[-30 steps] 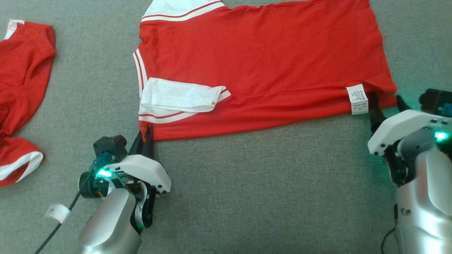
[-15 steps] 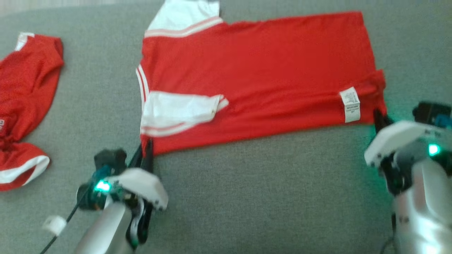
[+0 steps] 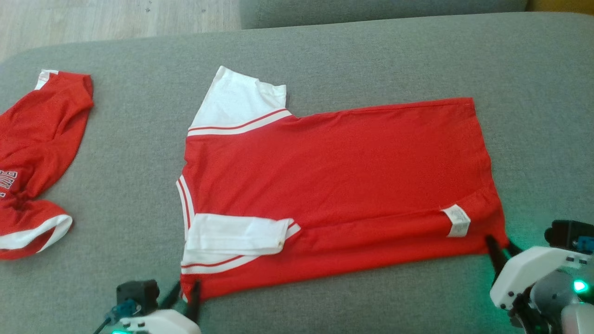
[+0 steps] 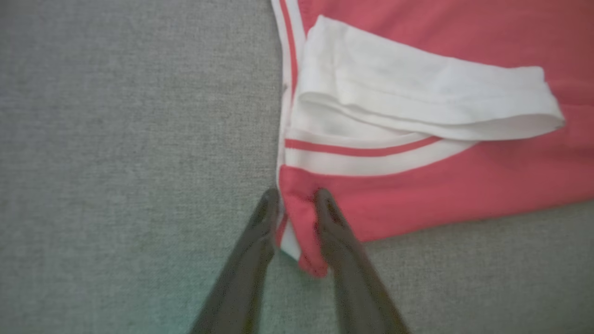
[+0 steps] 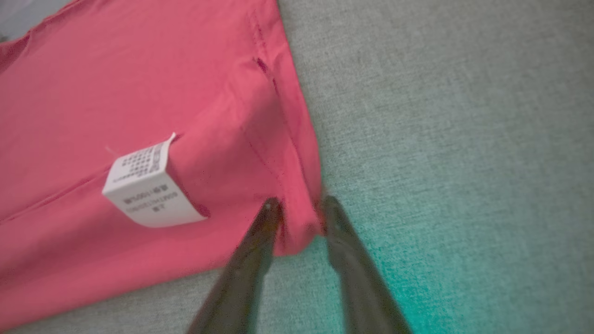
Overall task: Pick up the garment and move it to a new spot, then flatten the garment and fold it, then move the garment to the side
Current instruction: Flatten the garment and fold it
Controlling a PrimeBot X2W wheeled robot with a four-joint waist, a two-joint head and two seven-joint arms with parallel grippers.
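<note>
The garment (image 3: pixel 334 176), a red shirt with white striped sleeves, lies flat on a grey cushioned surface (image 3: pixel 371 51). Its near white sleeve (image 3: pixel 236 234) is folded over the body. My left gripper (image 3: pixel 187 290) is at the near left corner of the garment (image 4: pixel 417 195), opening on that corner, and the left wrist view shows red cloth bunched in the left gripper (image 4: pixel 297 204). My right gripper (image 3: pixel 499 242) is opening at the near right corner beside a white care label (image 3: pixel 457 220). Seen from the right wrist, the right gripper (image 5: pixel 299 206) has its fingers apart around the garment's (image 5: pixel 139 93) hem corner.
A second red garment (image 3: pixel 37 153) lies crumpled at the far left of the surface. Wooden floor (image 3: pixel 93 18) shows beyond the cushion's far left edge, and another grey cushion (image 3: pixel 371 7) sits behind. Bare grey surface lies to the right of the shirt.
The right gripper closed on the hem corner. Both grippers have drawn the garment toward me, relative to the other red garment. The head view has also tilted up.
</note>
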